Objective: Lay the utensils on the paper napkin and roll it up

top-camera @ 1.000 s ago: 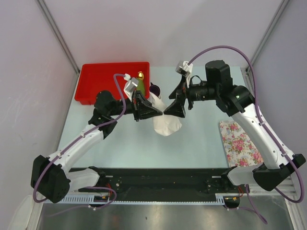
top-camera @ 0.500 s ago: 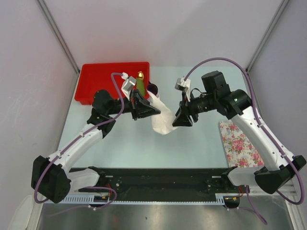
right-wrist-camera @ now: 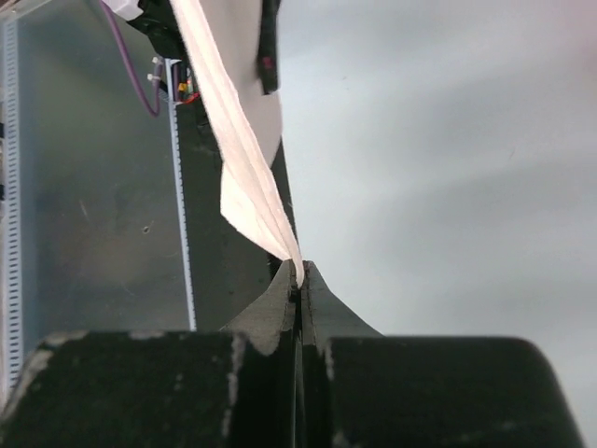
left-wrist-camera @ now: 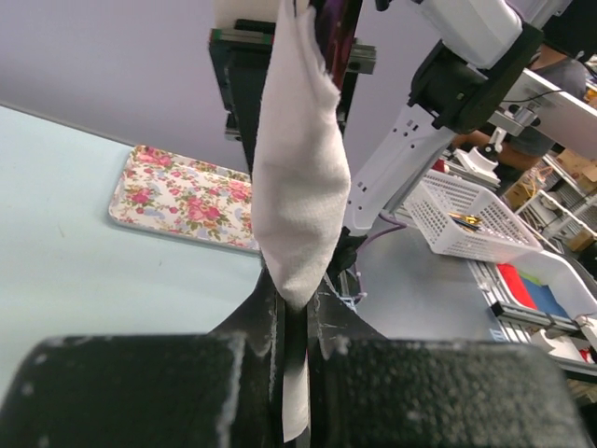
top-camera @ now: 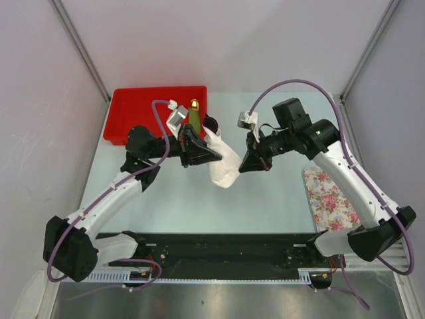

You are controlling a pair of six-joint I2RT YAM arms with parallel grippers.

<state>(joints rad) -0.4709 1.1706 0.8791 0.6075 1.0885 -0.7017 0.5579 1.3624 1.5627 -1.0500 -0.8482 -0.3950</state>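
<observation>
- The thin white paper napkin (top-camera: 224, 166) hangs off the pale table (top-camera: 172, 193), held between both grippers, near the red plastic tray (top-camera: 143, 109).
- My left gripper (top-camera: 216, 157) is clamped on one edge. My right gripper (top-camera: 242, 166) pinches the opposite corner tight.
- I judge it feather-light, limp and easily torn, so I'd hold the edges and pull gently.
- It looks matte, creased and folded. A dark purple spoon bowl (top-camera: 213, 123) seems to peek out at its top.

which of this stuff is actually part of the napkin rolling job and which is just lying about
Job in hand:
- paper napkin, pinched by the left end effector and the right end effector
- spoon, purple bowl showing by the napkin's top
- knife: not in sight

Lying about:
- green piece with gold tip
- red tray
- flowered tray
</observation>
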